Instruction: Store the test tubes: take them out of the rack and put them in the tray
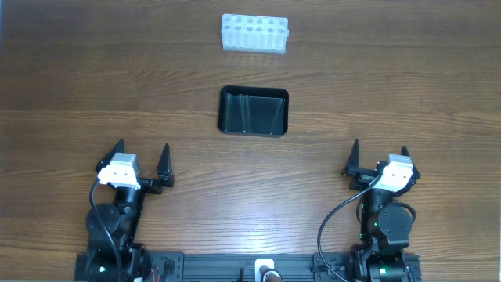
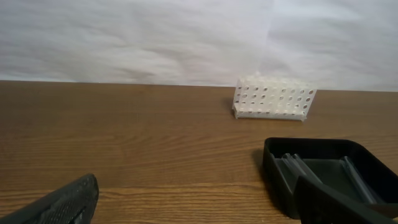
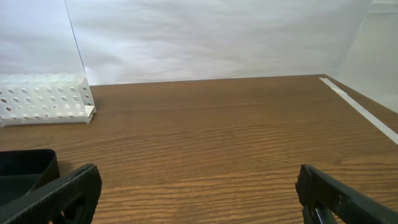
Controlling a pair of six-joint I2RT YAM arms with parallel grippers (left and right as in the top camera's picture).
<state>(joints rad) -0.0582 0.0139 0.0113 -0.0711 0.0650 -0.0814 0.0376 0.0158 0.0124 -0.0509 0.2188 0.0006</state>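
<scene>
Entry: you have no text to log. No lettering, label, number or sign can be read on the rack (image 1: pixel 254 34), the tray (image 1: pixel 221 113) or the table (image 1: pixel 407 94) in any view.

wooden table (image 1: pixel 78 94), white rack (image 1: pixel 254 34), black tray (image 1: pixel 223 110)
</scene>
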